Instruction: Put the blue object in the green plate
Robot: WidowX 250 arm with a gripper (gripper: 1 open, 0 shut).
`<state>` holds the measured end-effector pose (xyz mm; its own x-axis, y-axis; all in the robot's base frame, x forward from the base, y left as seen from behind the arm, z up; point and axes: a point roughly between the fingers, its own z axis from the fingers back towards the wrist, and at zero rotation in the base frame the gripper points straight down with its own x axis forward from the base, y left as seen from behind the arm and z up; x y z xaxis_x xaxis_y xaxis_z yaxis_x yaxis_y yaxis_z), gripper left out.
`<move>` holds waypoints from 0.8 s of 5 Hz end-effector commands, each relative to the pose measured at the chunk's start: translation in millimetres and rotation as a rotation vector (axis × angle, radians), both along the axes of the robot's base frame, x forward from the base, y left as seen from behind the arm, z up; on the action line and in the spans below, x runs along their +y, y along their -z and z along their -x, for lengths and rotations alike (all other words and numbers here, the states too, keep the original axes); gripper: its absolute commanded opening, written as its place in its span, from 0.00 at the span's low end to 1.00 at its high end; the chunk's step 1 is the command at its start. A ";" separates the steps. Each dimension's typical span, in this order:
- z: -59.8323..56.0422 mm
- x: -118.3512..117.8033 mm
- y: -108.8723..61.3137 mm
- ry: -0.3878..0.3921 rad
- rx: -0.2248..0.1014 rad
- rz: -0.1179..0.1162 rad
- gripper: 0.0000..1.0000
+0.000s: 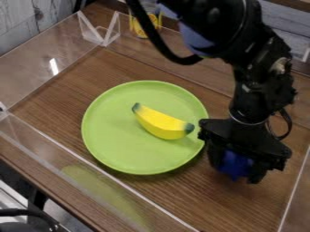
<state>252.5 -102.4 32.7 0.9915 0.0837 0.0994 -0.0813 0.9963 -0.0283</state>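
low down, the tool point(240, 163) grips the blue object point(237, 166) beside the green plate point(143, 129).

just left of centre, a yellow banana point(162, 121), tilted down toward the right. at the top edge, a yellow-topped jar point(145, 20). down the left side to the bottom, a clear plastic wall point(72, 172) along the wooden table point(61, 95).

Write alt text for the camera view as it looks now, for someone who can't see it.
A black robot gripper reaches down around a blue object on a wooden table, just right of a round green plate in the picture. A yellow banana lies on the plate.
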 end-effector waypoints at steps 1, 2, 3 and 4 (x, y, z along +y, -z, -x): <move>-5.4 5.0 -3.4 0.003 -0.013 -0.005 0.00; -6.4 6.3 -2.9 0.009 -0.014 -0.007 0.00; -7.3 7.5 -2.5 0.015 -0.014 -0.010 0.00; -8.2 8.8 -2.1 0.021 -0.014 -0.013 0.00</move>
<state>256.5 -98.6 32.9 0.9933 0.0491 0.1044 -0.0473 0.9987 -0.0193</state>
